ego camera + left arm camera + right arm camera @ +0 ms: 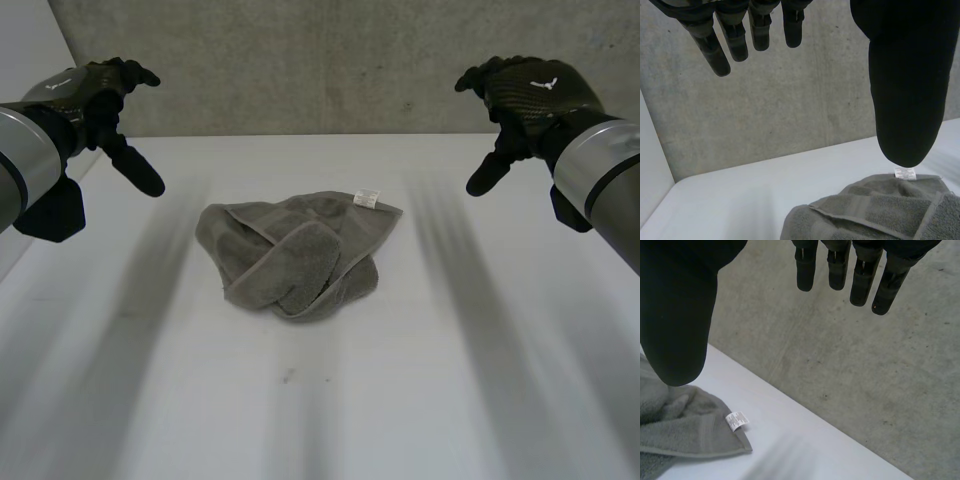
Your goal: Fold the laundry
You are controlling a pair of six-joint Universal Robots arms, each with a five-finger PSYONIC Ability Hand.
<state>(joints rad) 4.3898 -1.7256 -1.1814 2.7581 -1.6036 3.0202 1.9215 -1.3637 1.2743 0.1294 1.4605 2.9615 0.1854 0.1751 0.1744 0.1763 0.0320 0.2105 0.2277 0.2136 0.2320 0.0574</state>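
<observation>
One grey towel [300, 255], one white label [367, 198], one table [300, 410], two hands: left hand [100, 85], right hand [530, 90]

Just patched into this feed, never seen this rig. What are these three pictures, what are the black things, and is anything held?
The black things are the robot's two machine hands. The wide picture comes from a camera set behind and between them, looking down on the white table: left hand on one side, right hand on the other. The other two pictures come from cameras on the wrists, each looking along its own hand's palm, so you see its fingers and thumb up close. In the middle of the table lies a crumpled grey towel with a small white label at one corner. Both hands are open, hold nothing and are clear of the towel.
</observation>
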